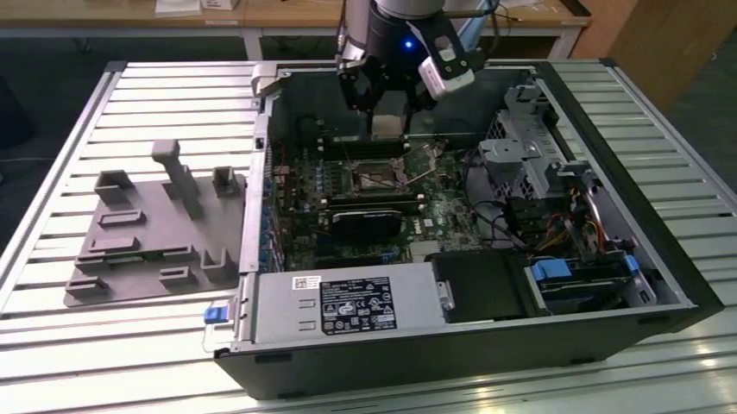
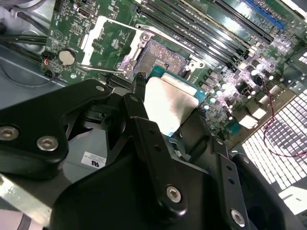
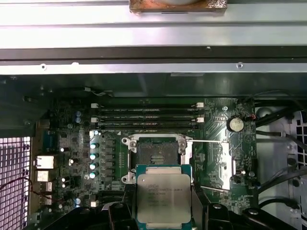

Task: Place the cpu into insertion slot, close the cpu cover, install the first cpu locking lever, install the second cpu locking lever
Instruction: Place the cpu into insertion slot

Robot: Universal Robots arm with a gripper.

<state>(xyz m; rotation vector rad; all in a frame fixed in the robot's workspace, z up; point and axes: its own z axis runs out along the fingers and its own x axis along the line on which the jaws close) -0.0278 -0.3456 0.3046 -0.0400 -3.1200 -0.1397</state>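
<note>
silver cpu (image 3: pixel 164 196) near bare insertion slot (image 3: pixel 157 154), cpu cover (image 2: pixel 130 56) open

Workshop, exterior view: pale slatted metal counter (image 1: pixel 138 103) spans frame, ribs running side to side, reaching both edges. Behind it, along far side, light wooden desk (image 1: pixel 299 15) on white legs (image 1: pixel 248 41), papers (image 1: pixel 179 7) lying on top toward exterior view's left. Dark floor (image 1: pixel 47 52) under desk and around counter, dim, little detail to tell. Brown wood panel (image 1: pixel 651 34) stands upright at exterior view's right, beyond counter's far corner. Light even; soft sheen on slats, deep shade beneath desk.
</note>
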